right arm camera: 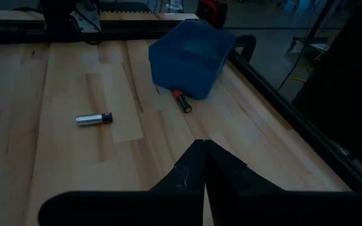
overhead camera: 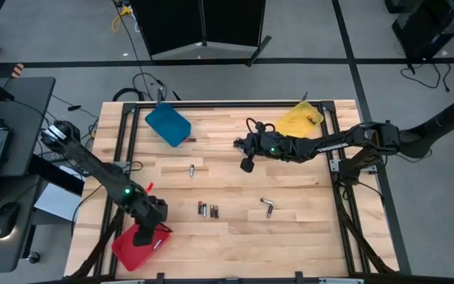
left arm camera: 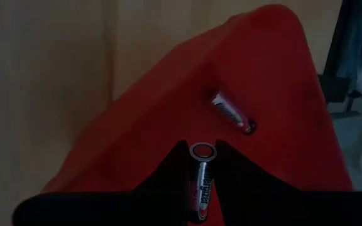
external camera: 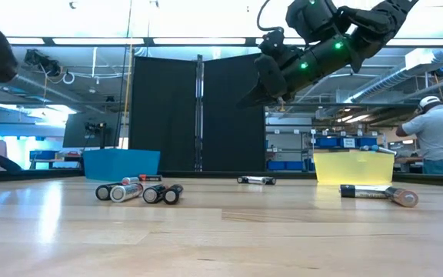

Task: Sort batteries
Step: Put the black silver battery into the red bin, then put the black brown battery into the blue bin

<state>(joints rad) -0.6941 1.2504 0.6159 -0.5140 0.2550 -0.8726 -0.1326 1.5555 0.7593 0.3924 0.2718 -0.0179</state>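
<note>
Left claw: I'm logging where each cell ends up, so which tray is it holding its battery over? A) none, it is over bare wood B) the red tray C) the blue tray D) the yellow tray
B: in the left wrist view the left claw grips a battery above the red tray, where another cell already lies.

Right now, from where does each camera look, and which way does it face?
High view: overhead, straight down; both arms, table.
Low view: table height, level across; right gripper above.
Left wrist view: left gripper holds a battery over the red tray.
Right wrist view: right gripper, shut, facing the blue tray.
Shared: blue tray in high, low and right wrist views.
</note>
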